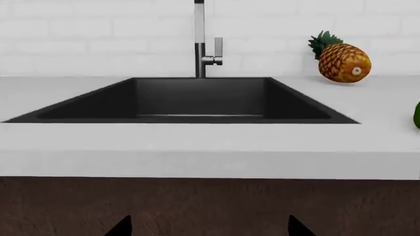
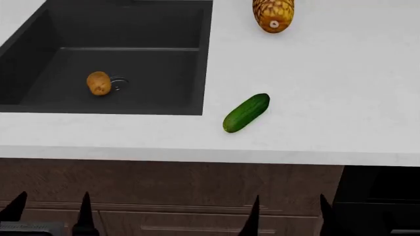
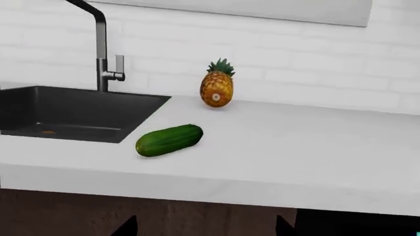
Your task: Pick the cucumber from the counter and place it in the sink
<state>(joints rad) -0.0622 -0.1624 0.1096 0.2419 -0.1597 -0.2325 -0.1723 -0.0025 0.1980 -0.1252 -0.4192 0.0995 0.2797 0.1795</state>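
Cucumber (image 2: 246, 113) lies untouched on the counter (image 2: 341, 98), angled, just beside the sink (image 2: 196, 59) on its right-hand rim, so a short carry is all it should need. Nearest the robot, both grippers hang low before the cabinets: the right gripper (image 2: 287, 216) and left gripper (image 2: 49, 214) each show parted tips, holding nothing. Inside the sink a potato (image 2: 98, 83) rests by the drain. Beyond the sink's far right corner lies a pineapple (image 2: 273, 14).

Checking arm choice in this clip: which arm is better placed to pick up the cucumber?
Right. The cucumber lies right of the sink, roughly ahead of the right gripper.
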